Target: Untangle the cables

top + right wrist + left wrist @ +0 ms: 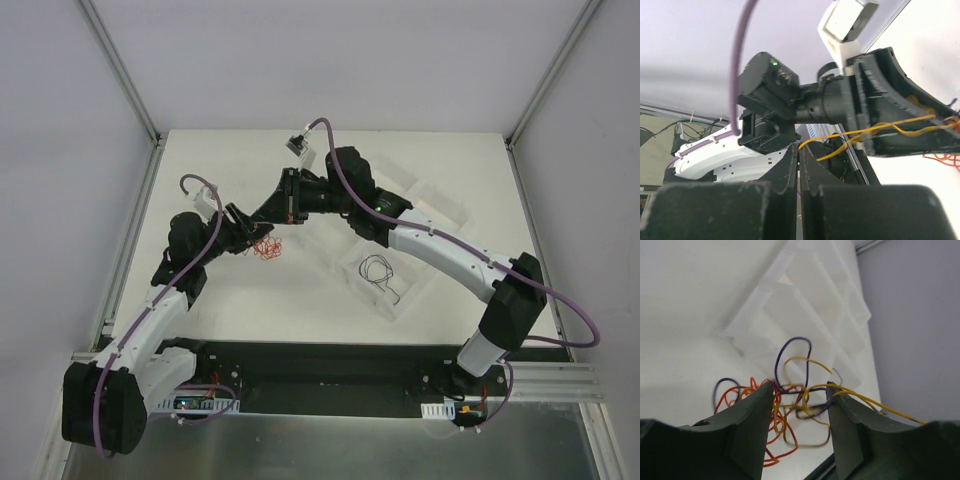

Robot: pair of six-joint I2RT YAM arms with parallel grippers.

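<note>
**White table: one tray, one tangle**

The white table (365, 141) carries a pale compartment tray (445, 205), lying slantwise at 3 o'clock from the table's middle. At 9 o'clock, near the tray's corner, a small bunch of red and orange cables (267, 247) hangs above the bare surface.

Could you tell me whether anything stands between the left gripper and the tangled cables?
Nothing visible does. The left gripper straddles the cables, with loops between its jaws. The white tray sits beyond the tangle, not in between, and the right gripper, shut on a yellow strand, is off to one side.
</note>
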